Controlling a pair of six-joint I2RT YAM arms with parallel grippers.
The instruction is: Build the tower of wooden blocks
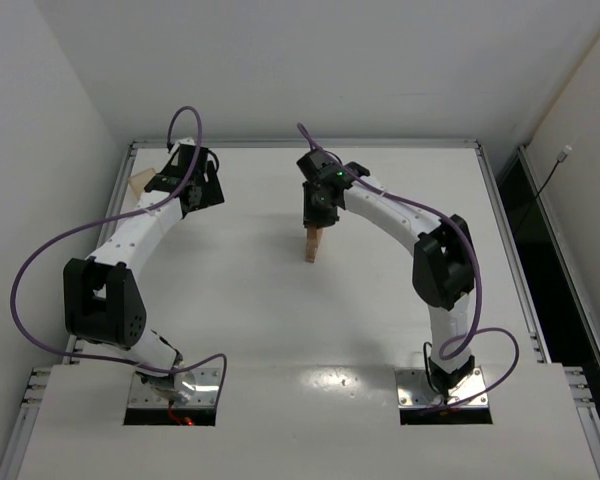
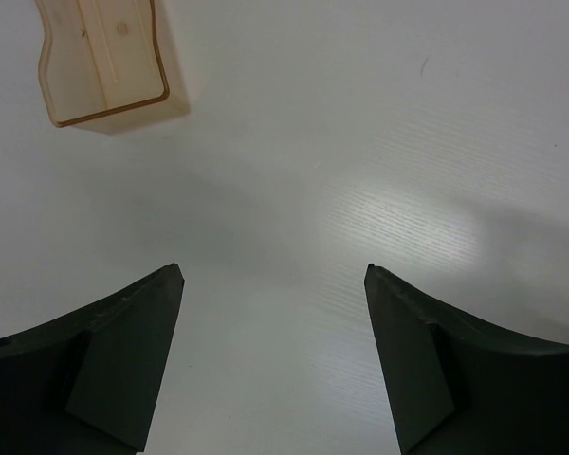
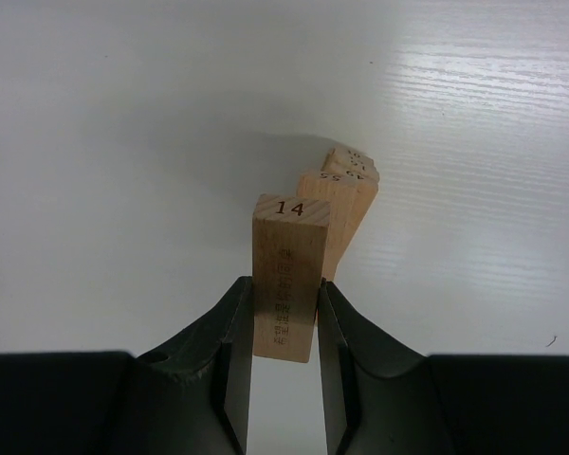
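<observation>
My right gripper point(image 3: 284, 282) is shut on a light-tan wood block point(image 3: 286, 256) with "14" printed on its end. Right behind this block are two more wood blocks point(image 3: 349, 194), close together, their numbered ends also facing the camera. In the top view they show as a narrow upright tower point(image 1: 312, 246) at mid-table, directly under the right gripper point(image 1: 317, 222). Whether the held block touches the others I cannot tell. My left gripper point(image 2: 273, 270) stands open over bare table at the far left point(image 1: 206, 188), with nothing between its fingers.
A translucent amber box point(image 2: 104, 59) lies ahead and to the left of the left gripper, near the table's left rim point(image 1: 140, 183). A metal frame point(image 1: 500, 200) runs round the white table.
</observation>
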